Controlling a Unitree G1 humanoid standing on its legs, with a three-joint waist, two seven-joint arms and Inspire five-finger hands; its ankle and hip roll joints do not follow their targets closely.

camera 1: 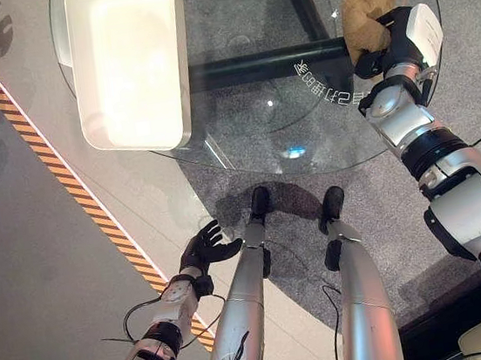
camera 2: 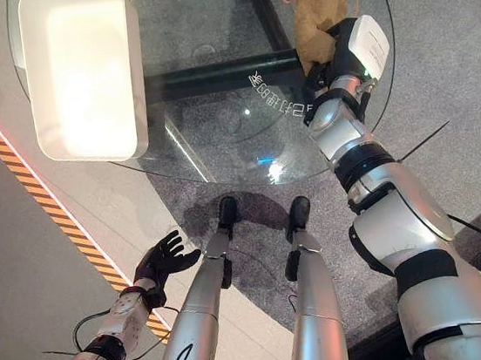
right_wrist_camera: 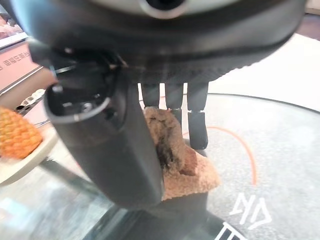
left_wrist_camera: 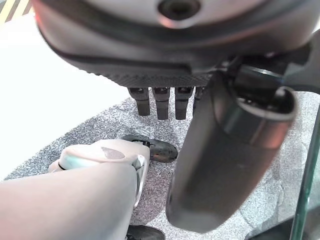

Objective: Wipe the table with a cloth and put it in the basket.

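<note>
Two hands show in our head views, and we take the nearer one first. Our left hand (camera 1: 203, 248) is held about level with the table top at our left side, over the grey floor (camera 1: 31, 258) beside the orange-and-black striped line (camera 1: 65, 179), well apart from the table. Its fingers (left_wrist_camera: 162, 102) are straight and spread, and they hold nothing.

Farther out stands the round glass table (camera 1: 252, 134). On its left part rests the white basket (camera 1: 136, 127), a long rectangular tub that reaches out past the glass rim towards us. We see nothing inside it.

On the far right part of the glass our right hand (camera 1: 382, 44) lies on the tan cloth (camera 1: 366, 2). The cloth is bunched into a heap on the tabletop, well apart from the basket. Its near end sits under our palm, and the rest of it stretches away beyond the hand, over an orange ring marking (right_wrist_camera: 245, 150) in the glass. In the right wrist view the fingers (right_wrist_camera: 198, 122) bend down over the top of the heap while the thumb (right_wrist_camera: 117, 155) closes in from the side, so the cloth is pinched between them and bulges out below.
</note>
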